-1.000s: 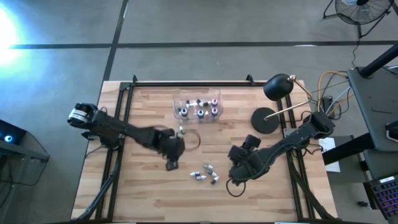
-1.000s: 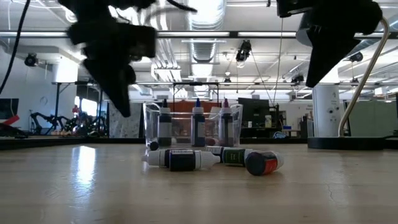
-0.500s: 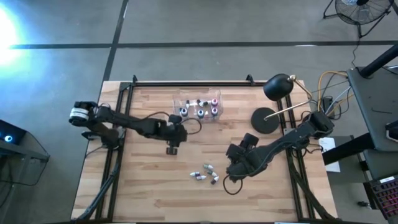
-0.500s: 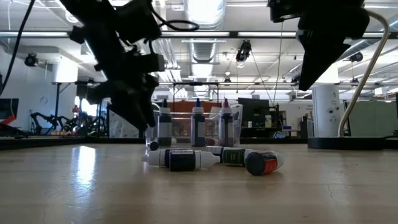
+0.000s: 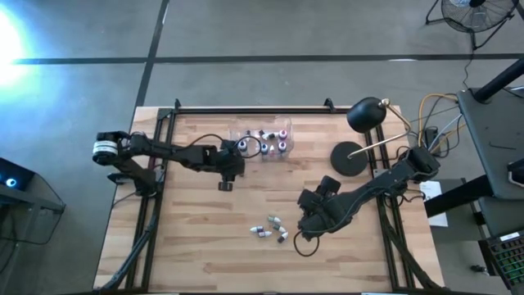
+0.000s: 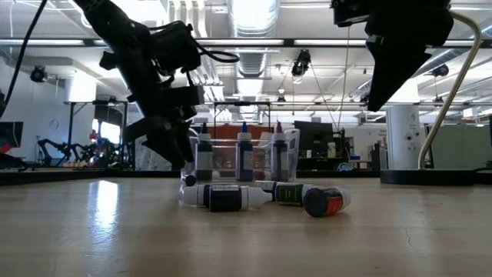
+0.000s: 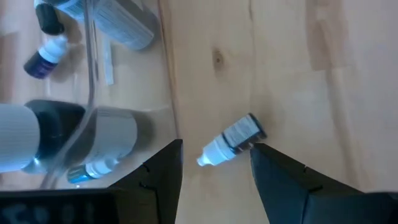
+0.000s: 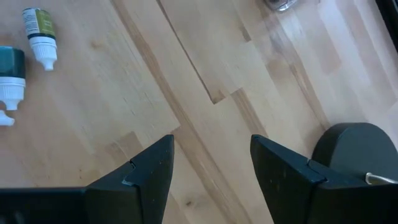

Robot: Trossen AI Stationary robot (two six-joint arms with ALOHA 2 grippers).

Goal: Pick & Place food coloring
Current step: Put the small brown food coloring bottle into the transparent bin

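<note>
Dark fingers of the left tool (image 7: 214, 171) stand wide, empty, over a lone little bottle (image 7: 232, 139) lying just in front of the clear box (image 5: 260, 139); a grasp there seems next. Right tool (image 8: 211, 165), wide too, waits right of the loose bottles (image 5: 270, 229). The low view shows bottles standing upright in the box.

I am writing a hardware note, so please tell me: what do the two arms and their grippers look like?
Both arms are dark, slim and jointed. The left arm has a white and silver ring near its base and a black cable looping by the left gripper. The right gripper has the same two dark, broad, angular fingers.
</note>
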